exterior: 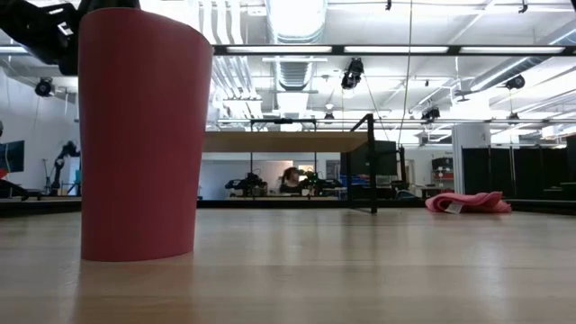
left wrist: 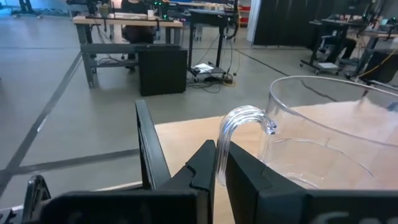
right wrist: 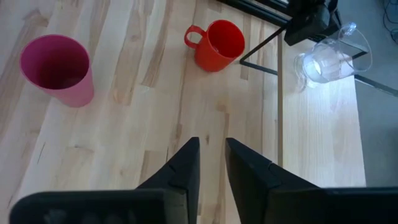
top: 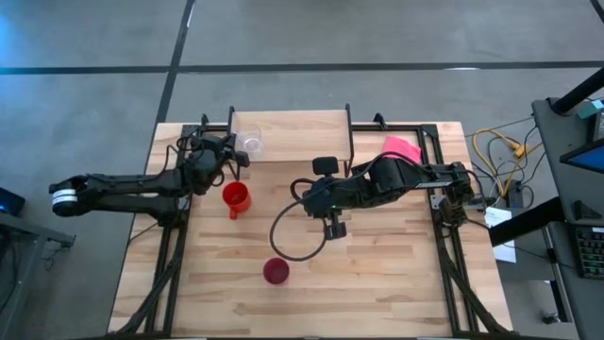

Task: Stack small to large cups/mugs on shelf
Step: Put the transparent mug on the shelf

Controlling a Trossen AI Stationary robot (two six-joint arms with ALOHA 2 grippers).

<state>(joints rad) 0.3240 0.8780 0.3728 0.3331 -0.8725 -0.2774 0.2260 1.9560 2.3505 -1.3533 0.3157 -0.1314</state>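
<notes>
The small clear glass cup (top: 249, 142) is at the left end of the shelf (top: 300, 125), a light wooden top on thin black legs at the table's far edge. My left gripper (left wrist: 219, 177) reaches it from the left and is shut on its handle. The red-orange mug (top: 236, 198) stands on the table in front of the shelf's left end. The magenta tumbler (top: 276, 271) stands nearer the near edge and fills the left of the low view (exterior: 139, 135). My right gripper (right wrist: 212, 152) hovers open over mid-table, right of both, holding nothing. My left gripper pinches the glass cup's curved clear handle (left wrist: 219, 160) between its two fingers (left wrist: 198, 173). The fingers come roughly level from the table's left. The cup's bowl (left wrist: 329, 143) sits beyond the fingertips over the shelf top; whether its base rests there I cannot tell.
A pink cloth (top: 401, 148) lies right of the shelf near the far right corner. A black cable loop (top: 297, 231) from the right arm hangs above the table between mug and tumbler. Black frame rails run along the table's left and right sides. Bare wood stretches along the near edge.
</notes>
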